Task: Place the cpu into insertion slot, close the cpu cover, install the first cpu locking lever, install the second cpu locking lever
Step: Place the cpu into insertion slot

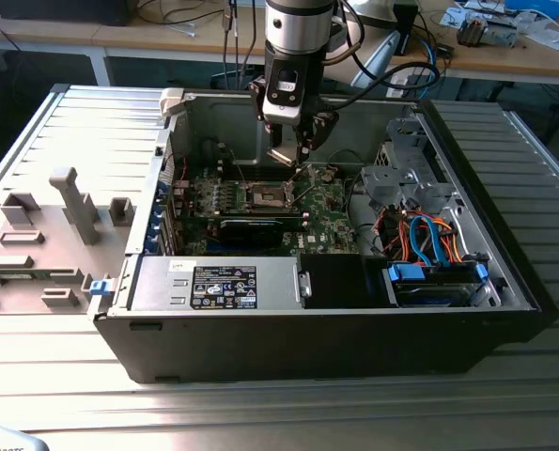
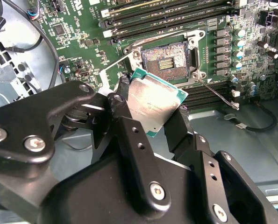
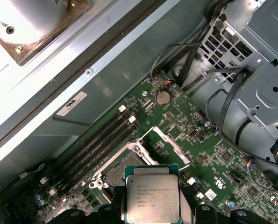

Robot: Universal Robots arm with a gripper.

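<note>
I am looking into an open computer case (image 1: 504, 282) lying on its side, with the arm reaching down into it. The gripper (image 2: 153, 103) is pinching the cpu (image 2: 155, 100) by two opposite edges, one black finger on each side, so the dull silver top faces up towards both wrist cameras. The chip hangs in the air above the green board (image 2: 82, 18), touching nothing but the fingers. The slot (image 2: 169, 58) lies below the fingertips and just ahead of them, near the chip's leading edge but not yet squarely under it. I judge that gap, forward and down, to be what the placing depends on. The chip is slightly oblong, with a long side to align, but its edges look turned against the slot's metal rim; the camera angle may be causing some of that. The slot is empty, its brownish contact field bare. In the first wrist view the cover (image 3: 171, 145) stands swung open on the right side of the slot, leaving the opening free. Long memory slots (image 2: 167, 9) run beyond the slot, farther from the fingers.
</note>
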